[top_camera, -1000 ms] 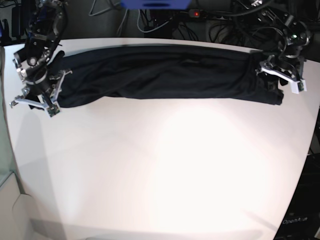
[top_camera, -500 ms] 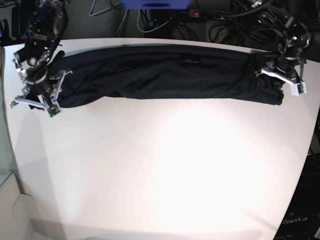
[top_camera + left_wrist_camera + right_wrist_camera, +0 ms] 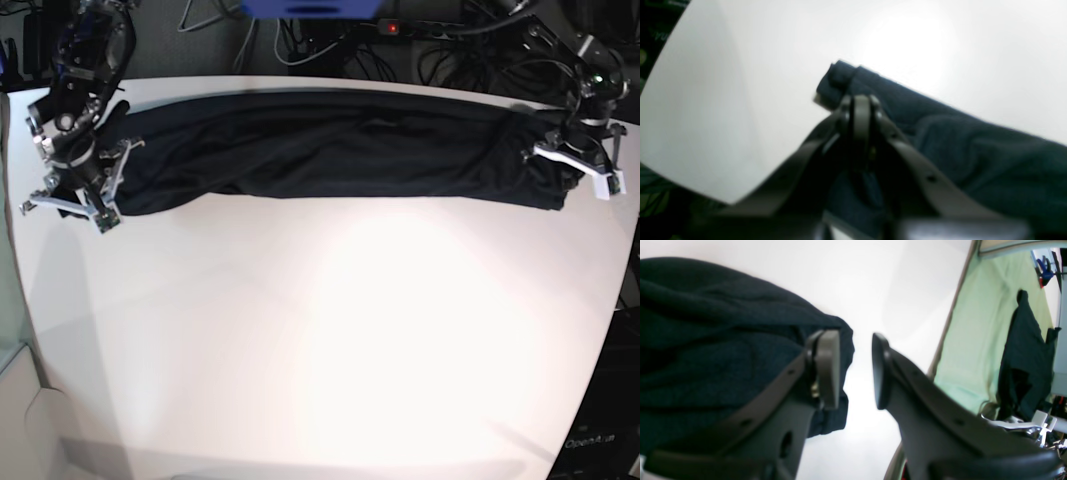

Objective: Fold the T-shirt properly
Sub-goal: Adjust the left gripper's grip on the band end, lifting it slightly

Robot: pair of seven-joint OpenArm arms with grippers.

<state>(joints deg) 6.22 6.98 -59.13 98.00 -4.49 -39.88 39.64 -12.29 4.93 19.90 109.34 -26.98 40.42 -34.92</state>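
Note:
The black T-shirt (image 3: pixel 330 150) lies stretched out as a long band across the far part of the white table (image 3: pixel 320 330). At its right end in the base view, my left gripper (image 3: pixel 575 168) is shut above the fabric. In the left wrist view its fingers (image 3: pixel 858 110) press together over the dark cloth (image 3: pixel 973 150), close to the shirt's corner (image 3: pixel 836 76). At the other end my right gripper (image 3: pixel 65 213) stands open. The gap of the right gripper (image 3: pixel 856 370) is empty, with one finger (image 3: pixel 828 366) well above the shirt's edge (image 3: pixel 723 346).
Cables and a power strip (image 3: pixel 390 28) run behind the table's far edge. The table's left edge (image 3: pixel 15 300) passes close to my right gripper. A green surface (image 3: pixel 970 340) with a dark hanging cloth (image 3: pixel 1023 356) lies beyond that edge.
My left gripper has shut at the shirt's right end and shifted slightly to the right, while the cloth has stayed in place. The right arm has not moved.

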